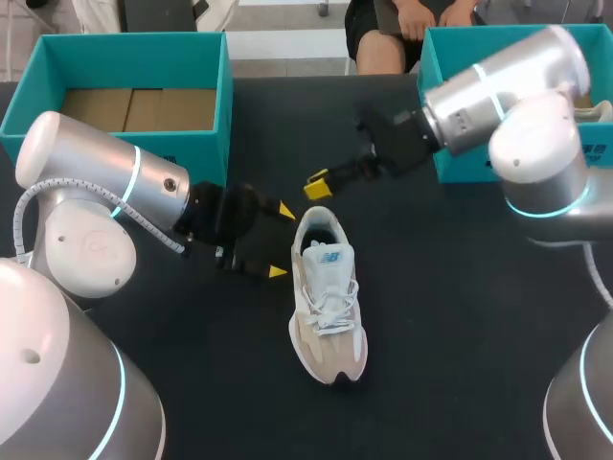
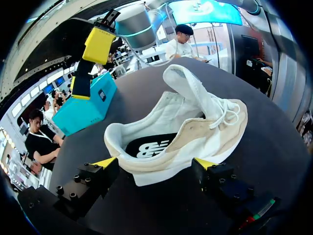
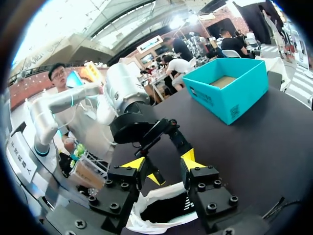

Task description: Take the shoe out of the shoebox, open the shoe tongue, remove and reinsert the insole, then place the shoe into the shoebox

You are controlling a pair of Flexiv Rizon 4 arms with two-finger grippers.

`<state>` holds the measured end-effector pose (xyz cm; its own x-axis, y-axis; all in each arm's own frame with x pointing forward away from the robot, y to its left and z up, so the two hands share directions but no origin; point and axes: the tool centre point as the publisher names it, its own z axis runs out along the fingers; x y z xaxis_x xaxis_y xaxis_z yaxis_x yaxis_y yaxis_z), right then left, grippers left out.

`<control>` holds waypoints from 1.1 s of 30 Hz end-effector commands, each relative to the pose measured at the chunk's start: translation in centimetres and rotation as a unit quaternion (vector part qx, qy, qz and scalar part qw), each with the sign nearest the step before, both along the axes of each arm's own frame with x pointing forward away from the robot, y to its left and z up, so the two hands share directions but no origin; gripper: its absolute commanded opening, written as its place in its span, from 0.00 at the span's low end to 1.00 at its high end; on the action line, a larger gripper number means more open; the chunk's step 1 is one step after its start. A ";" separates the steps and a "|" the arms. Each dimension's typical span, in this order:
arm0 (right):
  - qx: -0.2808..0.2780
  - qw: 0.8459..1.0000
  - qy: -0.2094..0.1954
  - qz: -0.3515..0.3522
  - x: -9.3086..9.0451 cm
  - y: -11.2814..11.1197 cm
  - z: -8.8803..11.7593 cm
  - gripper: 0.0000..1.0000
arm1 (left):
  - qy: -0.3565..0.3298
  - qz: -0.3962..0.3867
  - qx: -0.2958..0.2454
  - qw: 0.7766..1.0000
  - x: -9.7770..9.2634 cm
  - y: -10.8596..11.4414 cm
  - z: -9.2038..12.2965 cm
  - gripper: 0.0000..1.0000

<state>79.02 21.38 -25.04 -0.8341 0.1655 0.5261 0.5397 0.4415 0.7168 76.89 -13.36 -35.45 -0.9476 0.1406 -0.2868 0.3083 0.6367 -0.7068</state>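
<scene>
In the right wrist view only the heel opening of the shoe (image 3: 164, 208) shows beneath the right gripper (image 3: 162, 161); the rest is cut off by the edge. In the left wrist view, the insole (image 2: 146, 147) disappears forward under the tongue (image 2: 190, 90). In the head view, the right arm (image 1: 498, 91) covers much of the right shoebox (image 1: 465, 165), which the edge also crops.

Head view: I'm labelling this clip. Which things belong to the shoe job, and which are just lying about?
Job: shoe, insole inside it, empty left box, left gripper, right gripper.
Lying about: right box, partly hidden; its role is unclear.
</scene>
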 end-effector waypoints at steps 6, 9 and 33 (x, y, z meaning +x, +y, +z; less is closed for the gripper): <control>-0.061 0.994 0.015 -0.088 -1.7 -2.0 3.4 0.11 | 0.000 0.001 0.002 1.000 0.0 -0.1 0.0 1.00; -0.094 0.987 0.038 -0.128 -1.8 -1.9 4.0 0.00 | 0.000 0.001 0.002 1.000 0.0 -0.1 0.0 1.00; -0.275 0.917 0.086 -0.276 -1.7 -0.9 1.9 0.00 | 0.017 -0.068 0.028 0.997 2.5 6.1 3.2 1.00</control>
<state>77.05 18.81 -22.71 -0.5704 0.6404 0.5143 0.8167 0.3761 0.4376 78.73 -9.60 -33.96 -0.9297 0.2266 -0.2904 0.3669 0.6407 -0.6745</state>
